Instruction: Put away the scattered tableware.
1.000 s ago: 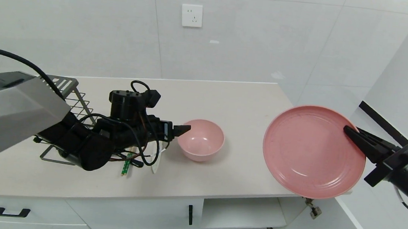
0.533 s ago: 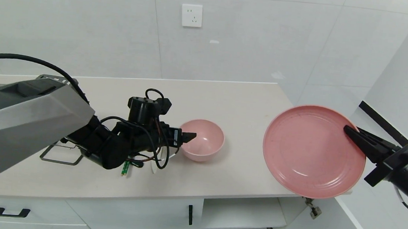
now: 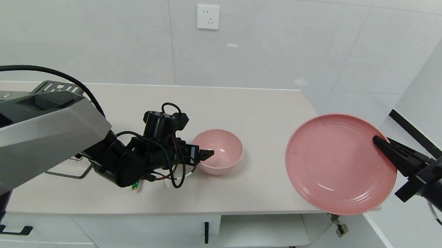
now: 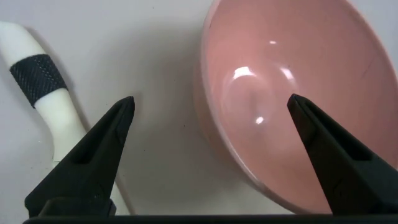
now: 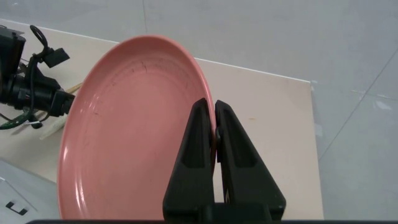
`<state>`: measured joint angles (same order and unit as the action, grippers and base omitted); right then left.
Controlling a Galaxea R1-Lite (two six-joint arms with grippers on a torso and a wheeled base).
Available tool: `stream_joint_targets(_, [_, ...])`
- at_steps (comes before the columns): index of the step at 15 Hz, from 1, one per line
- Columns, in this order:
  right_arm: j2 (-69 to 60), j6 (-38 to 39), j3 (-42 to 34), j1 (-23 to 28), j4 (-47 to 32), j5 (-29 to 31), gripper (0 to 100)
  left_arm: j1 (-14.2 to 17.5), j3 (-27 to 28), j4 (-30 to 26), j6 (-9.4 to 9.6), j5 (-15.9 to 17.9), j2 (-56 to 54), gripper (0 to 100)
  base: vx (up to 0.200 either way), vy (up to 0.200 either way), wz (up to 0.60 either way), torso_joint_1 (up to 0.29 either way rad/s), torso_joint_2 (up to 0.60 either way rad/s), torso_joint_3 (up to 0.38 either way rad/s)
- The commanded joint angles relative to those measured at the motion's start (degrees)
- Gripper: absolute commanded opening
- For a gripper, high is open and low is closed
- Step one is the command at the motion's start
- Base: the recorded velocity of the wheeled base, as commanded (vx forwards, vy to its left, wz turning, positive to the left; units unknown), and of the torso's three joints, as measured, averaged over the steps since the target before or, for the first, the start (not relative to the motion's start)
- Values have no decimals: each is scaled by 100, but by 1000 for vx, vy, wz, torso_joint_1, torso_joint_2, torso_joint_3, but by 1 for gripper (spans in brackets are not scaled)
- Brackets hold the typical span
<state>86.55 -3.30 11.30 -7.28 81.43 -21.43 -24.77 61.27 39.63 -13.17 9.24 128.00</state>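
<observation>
Left of bowl (image 3: 218, 151) on counter (image 3: 262, 116): white spoon (image 4: 53, 115), wire rack (image 3: 57, 87).

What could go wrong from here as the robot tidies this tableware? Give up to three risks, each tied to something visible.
1. The right gripper pinches the tilted pink plate by its rim alone, in mid-air; it may slip and drop.
2. The left gripper stands open astride the pink bowl rim; closing could tip or shove the bowl.
3. The white utensil lies beside that gripper and might get knocked.
</observation>
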Motion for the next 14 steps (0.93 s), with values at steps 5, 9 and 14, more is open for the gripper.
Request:
stream_joint_targets(5, [-7,-12,-5,-2,4,-1,0,-1,-1,106,-2,-1,32,0,0,0,0,0,0,0])
stream_joint_targets(9, [-42,-4,-5,16,-5,7,0,201,61,1099,16,-1,-618,0,0,0,0,0,0,0])
stream_joint_targets(14, [-51,5,4,60,-5,7,0,359,-889,2075,33,-1,-1418,0,0,0,0,0,0,0])
